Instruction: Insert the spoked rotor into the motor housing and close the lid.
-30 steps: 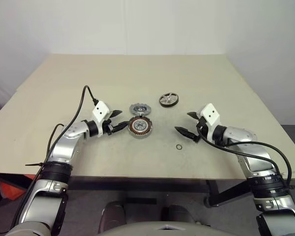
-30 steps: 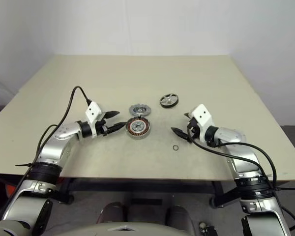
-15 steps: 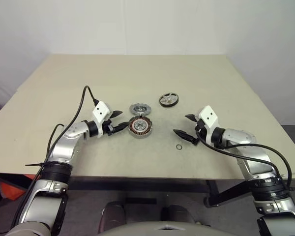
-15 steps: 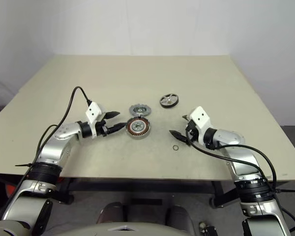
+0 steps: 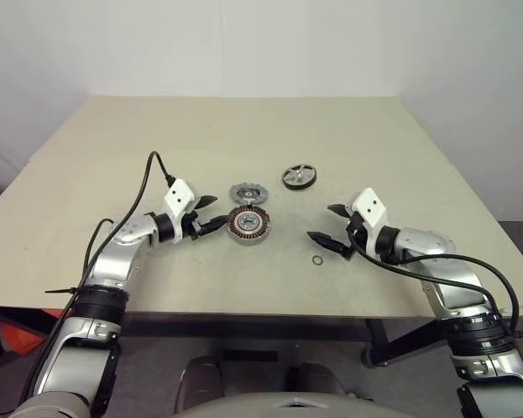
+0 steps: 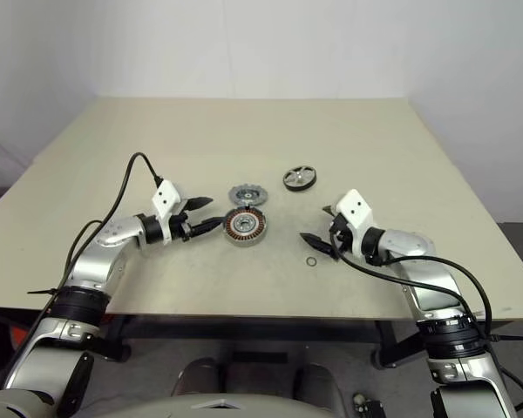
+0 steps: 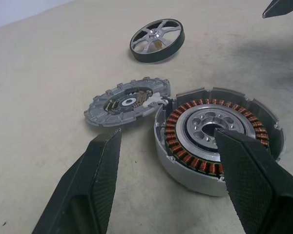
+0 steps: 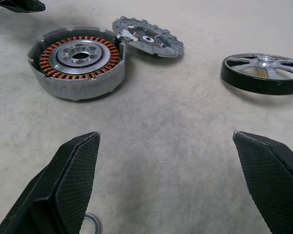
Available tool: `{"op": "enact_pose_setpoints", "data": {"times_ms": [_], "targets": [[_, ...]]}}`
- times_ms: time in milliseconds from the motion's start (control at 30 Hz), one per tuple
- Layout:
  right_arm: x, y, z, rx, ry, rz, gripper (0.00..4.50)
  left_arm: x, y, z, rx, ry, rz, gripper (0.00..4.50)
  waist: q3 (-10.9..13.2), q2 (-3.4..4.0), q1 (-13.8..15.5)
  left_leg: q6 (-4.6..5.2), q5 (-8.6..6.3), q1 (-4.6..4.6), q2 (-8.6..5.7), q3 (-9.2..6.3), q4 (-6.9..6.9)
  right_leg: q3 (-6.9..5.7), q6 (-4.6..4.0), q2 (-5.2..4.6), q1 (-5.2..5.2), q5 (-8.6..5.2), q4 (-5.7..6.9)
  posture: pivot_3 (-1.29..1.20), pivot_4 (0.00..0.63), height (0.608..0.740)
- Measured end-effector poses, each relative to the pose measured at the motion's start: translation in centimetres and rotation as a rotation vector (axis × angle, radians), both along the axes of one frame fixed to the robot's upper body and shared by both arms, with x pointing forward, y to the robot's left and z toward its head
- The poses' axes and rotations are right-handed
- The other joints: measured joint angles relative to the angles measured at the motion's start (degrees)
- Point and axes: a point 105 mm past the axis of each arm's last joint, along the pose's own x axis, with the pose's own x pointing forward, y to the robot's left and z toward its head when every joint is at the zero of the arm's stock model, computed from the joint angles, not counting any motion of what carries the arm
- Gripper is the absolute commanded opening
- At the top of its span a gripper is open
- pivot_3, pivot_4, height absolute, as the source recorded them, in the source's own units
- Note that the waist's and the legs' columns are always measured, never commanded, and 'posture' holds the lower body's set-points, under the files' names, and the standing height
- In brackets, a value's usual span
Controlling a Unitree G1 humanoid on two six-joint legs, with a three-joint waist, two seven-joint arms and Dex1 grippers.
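Note:
The motor housing (image 5: 248, 225), a silver puck with copper windings, lies open near the table's middle. The notched grey lid (image 5: 247, 193) rests just behind it, its edge touching the housing's rim (image 7: 161, 105). Farther back and to the right lies the dark spoked rotor (image 5: 300, 177), flat on the table. My left gripper (image 5: 216, 212) is open just left of the housing, level with it and holding nothing. My right gripper (image 5: 321, 222) is open wide to the housing's right, pointing at the bare table between housing (image 8: 80, 61) and rotor (image 8: 263, 73).
A tiny thin silver-grey ring (image 5: 318, 259) lies on the beige table (image 5: 244, 139) just in front of my right gripper's lower fingertip. Cables loop off both wrists. The table's front edge runs close below both arms.

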Motion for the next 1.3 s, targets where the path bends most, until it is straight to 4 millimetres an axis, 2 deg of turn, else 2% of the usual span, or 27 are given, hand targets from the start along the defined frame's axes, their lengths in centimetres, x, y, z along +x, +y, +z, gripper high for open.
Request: {"op": "enact_pose_setpoints", "data": {"times_ms": [200, 333, 467, 633, 733, 833, 933, 1100, 1267, 1300], "targets": [[0.1, 0.0, 0.1, -0.002, -0.005, -0.009, 4.5, -0.1, 0.2, -0.4, 0.002, 0.011, 0.013, 3.2, 0.0, 0.0, 0.02, -0.01, 0.0, 0.0, -0.01, 0.0, 0.01, 0.0, 0.0, 0.0, 0.0, 0.0, 0.01, 0.0, 0.0, 0.74], [0.2, 1.7, 1.9, -0.014, -0.07, 0.061, 4.5, 0.0, 0.3, -0.5, 0.002, 0.008, 0.028, 3.2, 0.0, 0.0, -0.17, -0.01, 0.01, 0.0, 0.01, 0.0, 0.01, 0.0, 0.0, 0.01, 0.0, 0.0, 0.07, 0.0, 0.0, 0.74], [0.0, 3.6, 3.1, -0.197, -0.147, 0.252, 4.5, -0.1, 0.3, -0.7, 0.0, 0.013, 0.037, 3.2, -0.01, 0.01, -0.04, -0.02, 0.01, 0.03, 0.01, -0.01, 0.06, 0.0, 0.0, 0.0, 0.01, 0.0, 0.1, 0.0, 0.0, 0.74], [1.3, 6.0, 4.1, -0.416, -0.235, 0.522, 4.5, 0.1, 0.1, -0.5, -0.007, 0.009, 0.04, 3.2, 0.0, 0.0, -0.14, 0.01, -0.01, 0.05, 0.03, -0.01, 0.13, 0.0, -0.01, 0.0, -0.02, 0.0, 0.24, 0.0, 0.0, 0.74], [2.2, 6.7, 3.4, -0.519, -0.245, 0.628, 4.5, 0.3, -0.2, -0.3, -0.014, 0.0, 0.039, 3.2, -0.01, 0.0, -0.15, 0.01, 0.0, 0.0, 0.03, -0.01, 0.15, -0.01, -0.04, 0.0, -0.06, 0.01, 0.25, 0.0, 0.0, 0.74], [2.5, 8.0, 1.6, -0.599, -0.223, 0.758, 4.5, 0.4, -0.2, -0.3, -0.017, -0.006, 0.049, 3.2, -0.01, 0.0, -0.19, 0.04, -0.02, -0.1, 0.03, -0.01, 0.22, -0.02, -0.07, 0.0, -0.14, 0.0, 0.25, 0.0, 0.0, 0.74], [2.7, 8.5, 0.8, -0.648, -0.219, 0.828, 4.5, 0.3, 0.0, -0.4, -0.017, -0.005, 0.062, 3.2, 0.0, 0.0, -0.21, 0.21, -0.12, -0.23, 0.05, -0.01, 0.38, -0.04, -0.09, 0.0, -0.2, -0.01, 0.26, 0.0, 0.0, 0.74], [3.9, 9.9, 0.9, -0.695, -0.253, 0.887, 4.5, -0.3, 0.7, -1.3, -0.012, 0.013, 0.098, 3.2, 0.0, -0.01, -0.51, 0.42, -0.26, -0.49, 0.14, -0.03, 0.87, -0.14, -0.1, 0.01, -0.26, -0.01, 0.33, 0.0, 0.0, 0.74], [4.1, 11.7, 0.6, -0.681, -0.257, 0.93, 4.5, -0.5, 1.4, -1.1, -0.005, 0.004, 0.128, 3.2, 0.0, -0.02, -0.78, 0.59, -0.36, -0.55, 0.14, -0.08, 1.0, -0.14, -0.15, -0.01, -0.25, 0.03, 0.39, 0.0, 0.0, 0.74], [4.1, 12.0, 0.6, -0.674, -0.251, 0.938, 4.31, -0.6, 1.4, -1.1, -0.005, 0.002, 0.131, 3.23, 0.0, -0.02, -0.78, 0.59, -0.36, -0.55, 0.14, -0.08, 1.01, -0.14, -0.16, -0.01, -0.25, 0.04, 0.4, 0.0, 0.0, 0.74]]}}
